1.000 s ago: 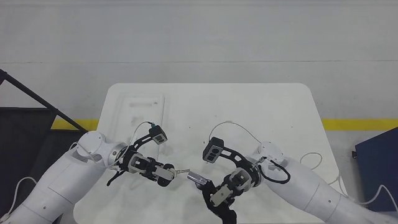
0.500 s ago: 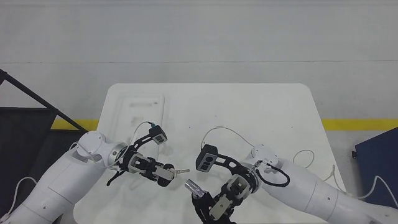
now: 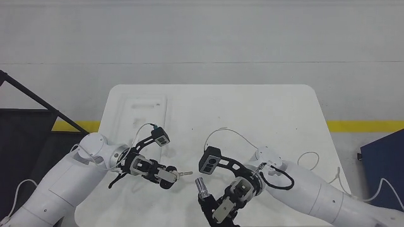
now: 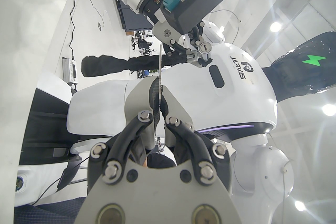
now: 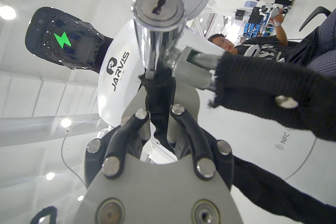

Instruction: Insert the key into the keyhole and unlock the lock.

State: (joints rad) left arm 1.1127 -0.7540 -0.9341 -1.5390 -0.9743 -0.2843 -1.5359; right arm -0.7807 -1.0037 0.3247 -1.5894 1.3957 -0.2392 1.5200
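My left gripper (image 3: 169,176) is shut on a thin metal key (image 3: 183,174) whose blade sticks out toward the right arm. In the left wrist view the key (image 4: 160,64) shows edge-on between the closed fingers (image 4: 152,96). My right gripper (image 3: 214,203) holds a chrome cable lock (image 3: 201,186) above the table's near edge, a short gap from the key tip. The lock cylinder (image 5: 157,25) stands above the right gripper (image 5: 158,89), which is shut on the lock's black fabric sleeve (image 5: 262,88). The keyhole (image 5: 158,5) faces outward. From the left wrist the lock (image 4: 204,47) sits beyond and beside the key tip.
The white table (image 3: 265,113) spreads out behind both arms. A flat white tray (image 3: 144,108) lies at its back left. Thin white cables (image 3: 237,131) loop over the right arm. A black pole (image 3: 38,101) slants past the table's left side.
The right arm drew the lock back toward the near edge, away from the key tip, then turned the cylinder slightly. The left arm and key stayed still.
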